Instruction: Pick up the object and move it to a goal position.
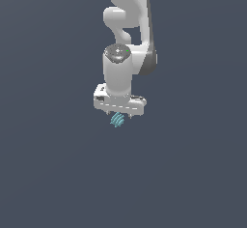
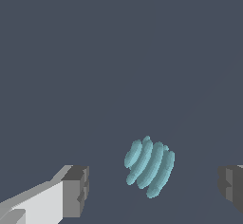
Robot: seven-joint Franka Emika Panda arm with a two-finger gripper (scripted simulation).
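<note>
Hand (image 1: 118, 116) is held spread wide, its fingers (image 2: 75, 191) well apart, the ribbed teal object (image 2: 149, 166) seen untouched between them above the dark counter (image 1: 193, 174).

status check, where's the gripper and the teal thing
Gripper open, fingers wide apart, over the teal ribbed object. Object between the fingers, touching neither, not gripped. Nothing else in the way in either view.
</note>
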